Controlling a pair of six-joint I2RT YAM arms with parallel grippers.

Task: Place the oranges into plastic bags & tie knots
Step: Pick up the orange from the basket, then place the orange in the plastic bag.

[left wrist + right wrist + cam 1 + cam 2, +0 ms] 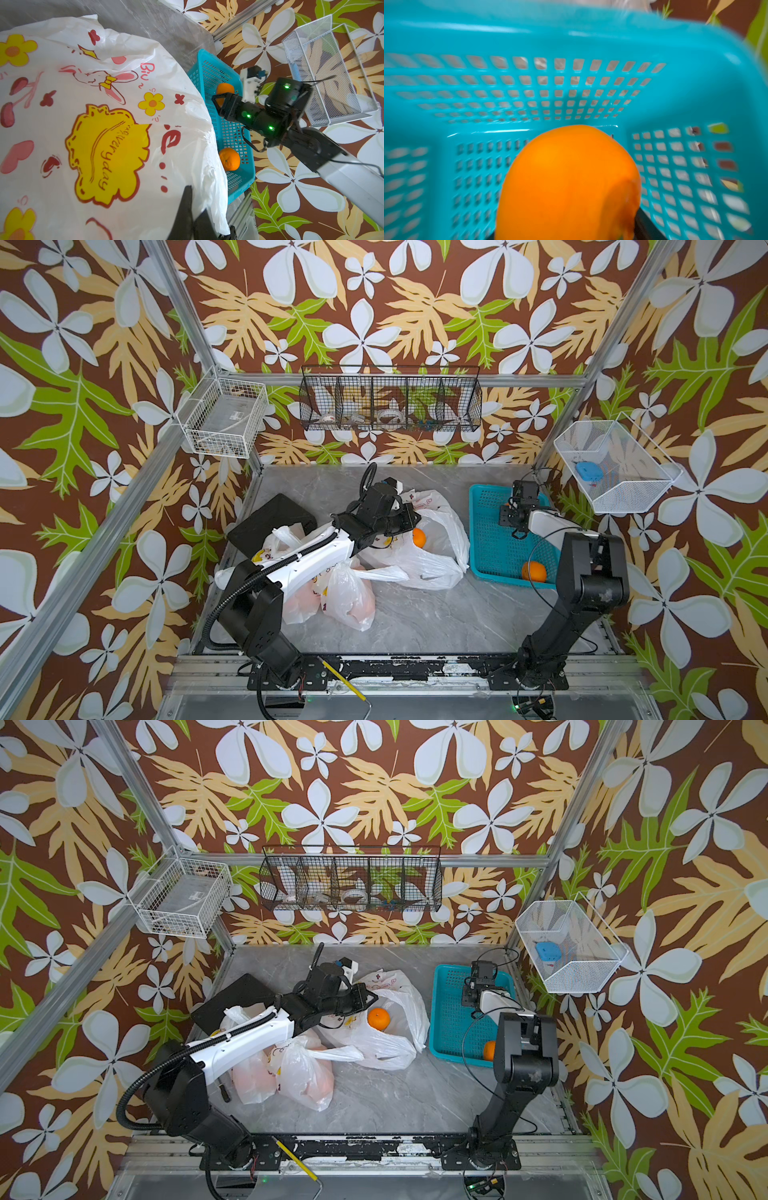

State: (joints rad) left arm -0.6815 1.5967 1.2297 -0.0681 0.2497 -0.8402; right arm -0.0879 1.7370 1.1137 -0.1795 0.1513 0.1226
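The left gripper (pixel 196 200) is closed tight and pinches the rim of the open plastic bag (pixel 432 568). This bag lies just beside the basket (pixel 484 539), on the left arm's side. The 1st orange (pixel 419 537) rests inside the bag, near the left gripper's fingers.

The right gripper (pixel 221 97) reaches into the basket's far end. Its jaws stand partly apart on either side of the 2nd orange (pixel 571 182). A dark finger (pixel 645 226) lies against the fruit, but I cannot tell whether the jaws press on it. The 3rd orange (pixel 534 571) sits loose on the basket's floor at its near end.

Farther from the basket than the open bag, the 2nd bag (pixel 347 599) and the 3rd bag (pixel 297 605) lie side by side. Both are full, and pale orange shows through the plastic.
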